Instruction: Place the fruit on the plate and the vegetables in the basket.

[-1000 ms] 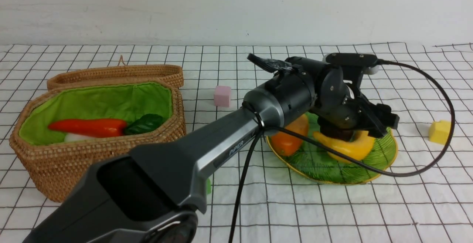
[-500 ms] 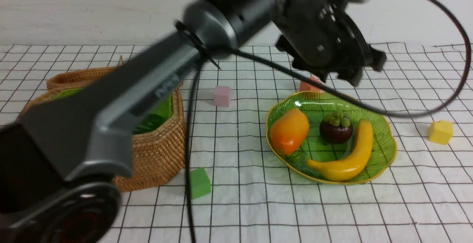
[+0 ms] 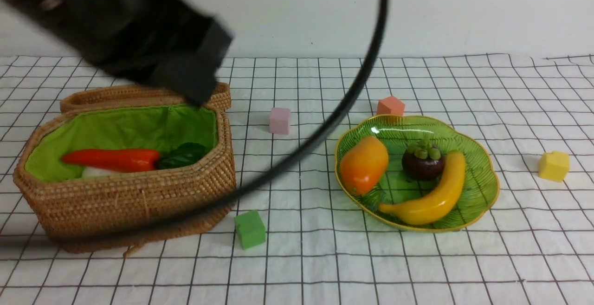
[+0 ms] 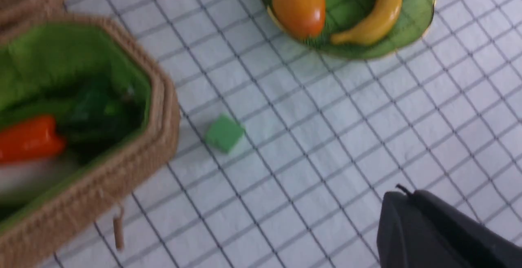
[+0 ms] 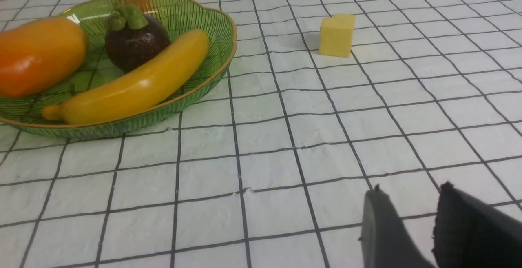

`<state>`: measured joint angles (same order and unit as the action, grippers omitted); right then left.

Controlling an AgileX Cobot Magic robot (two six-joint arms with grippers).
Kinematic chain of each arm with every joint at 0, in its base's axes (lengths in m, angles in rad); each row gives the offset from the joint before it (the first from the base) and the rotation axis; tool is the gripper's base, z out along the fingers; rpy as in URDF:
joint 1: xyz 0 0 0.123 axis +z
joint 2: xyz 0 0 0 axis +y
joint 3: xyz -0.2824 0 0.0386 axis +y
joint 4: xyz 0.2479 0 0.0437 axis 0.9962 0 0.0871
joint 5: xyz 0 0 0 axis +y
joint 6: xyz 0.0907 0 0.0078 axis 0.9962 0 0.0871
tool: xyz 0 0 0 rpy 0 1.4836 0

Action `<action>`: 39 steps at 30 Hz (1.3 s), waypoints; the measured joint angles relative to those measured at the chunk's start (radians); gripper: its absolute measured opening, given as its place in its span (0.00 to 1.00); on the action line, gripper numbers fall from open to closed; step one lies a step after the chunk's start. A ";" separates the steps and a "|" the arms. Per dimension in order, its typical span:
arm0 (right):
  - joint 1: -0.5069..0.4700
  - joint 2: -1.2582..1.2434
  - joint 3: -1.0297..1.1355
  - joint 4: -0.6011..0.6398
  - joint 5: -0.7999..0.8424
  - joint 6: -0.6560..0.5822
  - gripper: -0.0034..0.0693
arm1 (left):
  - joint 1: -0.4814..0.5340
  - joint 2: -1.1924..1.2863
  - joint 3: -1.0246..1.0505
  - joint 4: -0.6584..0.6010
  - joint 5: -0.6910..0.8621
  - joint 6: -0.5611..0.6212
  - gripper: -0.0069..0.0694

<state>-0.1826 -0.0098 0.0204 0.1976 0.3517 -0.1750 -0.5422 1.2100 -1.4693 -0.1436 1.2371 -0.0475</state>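
Front view, counts: three fruits, four foam cubes, one plate (image 3: 482,165), one basket (image 3: 125,203).
Front view, plate: at right, it held the mango (image 3: 364,165) on its left side, the mangosteen (image 3: 421,161) in the middle and the banana (image 3: 434,193) along its right and near side.
Front view, basket: at left, lid open behind it; the red pepper (image 3: 111,160) lay over the white radish (image 3: 95,172), with a dark green vegetable (image 3: 183,155) to their right.
Front view, cubes: pink cube (image 3: 280,120) between basket and plate, orange cube (image 3: 390,106) just behind the plate, yellow cube (image 3: 554,166) far right, green cube (image 3: 250,229) near the basket's near right corner.
Front view, arm: the blurred left arm (image 3: 139,31) hung above the basket.
Left wrist view: left gripper (image 4: 440,231) closed, holding nothing, above the cloth.
Right wrist view: right gripper (image 5: 432,227) showed a narrow gap between its fingers, empty, near the cloth and right of the plate.
Writing: none readable.
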 joint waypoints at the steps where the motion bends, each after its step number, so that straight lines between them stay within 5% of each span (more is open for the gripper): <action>1: 0.000 0.000 0.000 0.000 0.000 0.000 0.36 | 0.000 -0.015 0.019 -0.007 -0.004 -0.001 0.07; 7: 0.000 0.000 0.000 0.000 0.000 0.000 0.37 | 0.000 -0.467 0.619 -0.138 -0.356 -0.025 0.07; 12: 0.000 0.000 0.000 0.000 0.000 0.000 0.37 | 0.000 -0.530 0.815 -0.142 -0.457 -0.025 0.07; 39: 0.000 0.000 0.000 0.000 0.000 0.000 0.37 | 0.000 -0.607 0.872 -0.096 -0.548 -0.033 0.07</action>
<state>-0.1826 -0.0098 0.0204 0.1976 0.3517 -0.1750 -0.5422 0.6028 -0.5973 -0.2391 0.6892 -0.0809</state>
